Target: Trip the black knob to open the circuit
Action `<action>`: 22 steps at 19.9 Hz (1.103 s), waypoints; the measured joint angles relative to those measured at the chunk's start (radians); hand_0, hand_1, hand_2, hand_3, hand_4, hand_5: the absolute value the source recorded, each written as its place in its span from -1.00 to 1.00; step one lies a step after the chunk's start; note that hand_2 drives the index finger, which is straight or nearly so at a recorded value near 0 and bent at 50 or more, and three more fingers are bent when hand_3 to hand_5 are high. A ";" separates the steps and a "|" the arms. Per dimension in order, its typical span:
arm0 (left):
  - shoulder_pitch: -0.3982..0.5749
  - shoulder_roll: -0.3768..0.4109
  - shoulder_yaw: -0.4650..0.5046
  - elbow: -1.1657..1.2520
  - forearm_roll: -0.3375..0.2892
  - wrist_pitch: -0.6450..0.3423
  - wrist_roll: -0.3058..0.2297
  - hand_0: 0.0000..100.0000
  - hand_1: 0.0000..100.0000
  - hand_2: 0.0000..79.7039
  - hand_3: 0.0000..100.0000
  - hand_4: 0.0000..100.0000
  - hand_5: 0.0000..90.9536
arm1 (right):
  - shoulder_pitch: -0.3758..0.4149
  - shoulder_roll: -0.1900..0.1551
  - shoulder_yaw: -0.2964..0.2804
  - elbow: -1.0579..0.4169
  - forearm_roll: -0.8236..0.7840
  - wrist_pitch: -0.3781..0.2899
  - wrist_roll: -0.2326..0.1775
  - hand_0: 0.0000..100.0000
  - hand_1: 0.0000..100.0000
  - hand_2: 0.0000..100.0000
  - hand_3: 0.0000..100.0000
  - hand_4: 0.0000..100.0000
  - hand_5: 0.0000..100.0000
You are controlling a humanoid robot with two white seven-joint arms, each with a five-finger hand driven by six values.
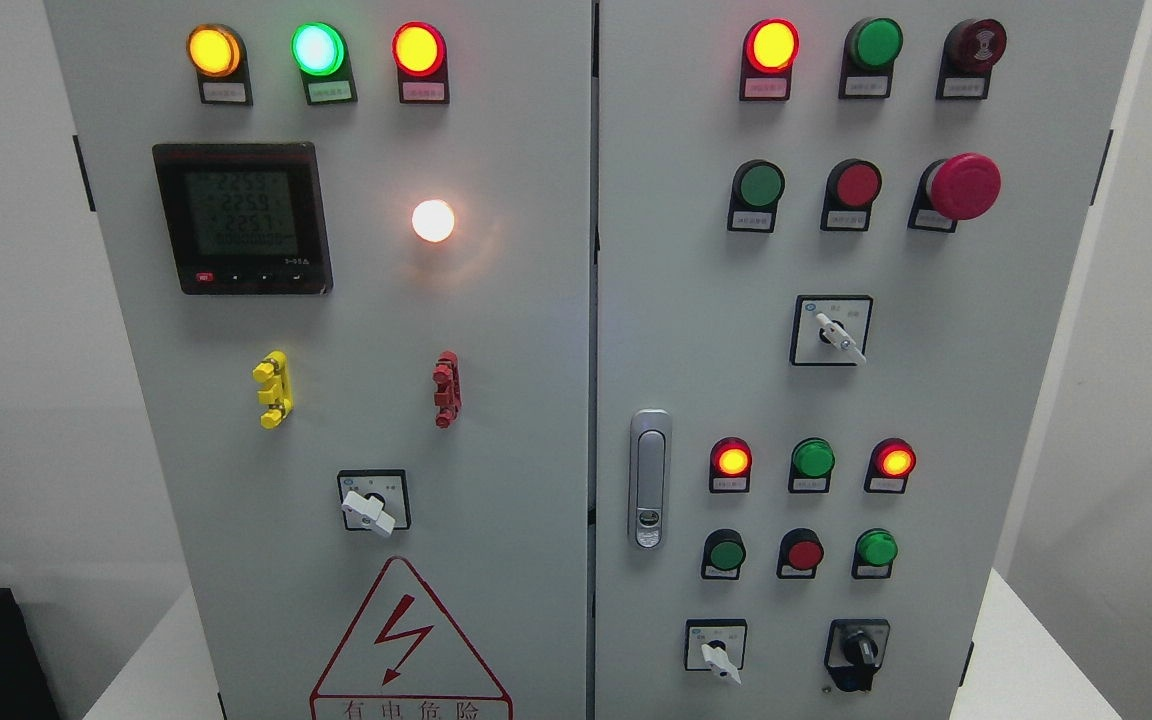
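From my remote station, the head camera looks straight at a grey two-door control cabinet [516, 420] standing on a white counter [1026, 650], and neither of the robot's hands appears in the shot, so I cannot tell how their fingers are set. The black knob [857, 652] I am after sits at the bottom right of the right-hand door, on a black plate, well to the right of a white selector switch [717, 652] on the same row. Above them, two rows of small round lamps and buttons show red and green, with a silver door latch [649, 492] near the door's left edge. Higher up, a red mushroom stop button [962, 186] stands out at the right, and another white selector [834, 331] sits below it. On the left-hand door, amber, green and red lamps glow along the top, a digital meter [241, 217] shows three lines of figures, and a white lamp [433, 220] shines beside it. A yellow clip [273, 389] and a red clip [447, 388] sit lower down, above a third white selector [372, 503] and a red-edged electrical hazard triangle [406, 650].
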 measured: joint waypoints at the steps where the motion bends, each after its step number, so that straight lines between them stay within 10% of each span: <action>1: 0.000 0.000 0.000 0.000 0.000 0.000 0.000 -0.76 -0.22 -1.00 -1.00 -1.00 -1.00 | 0.000 0.000 -0.001 -0.033 -0.006 0.023 0.000 0.09 0.50 -1.00 1.00 1.00 0.84; 22: 0.000 0.000 0.000 0.000 0.000 0.000 0.000 -0.76 -0.22 -1.00 -1.00 -1.00 -1.00 | -0.092 0.000 0.004 -0.296 -0.014 0.221 0.000 0.08 0.48 -1.00 1.00 1.00 0.87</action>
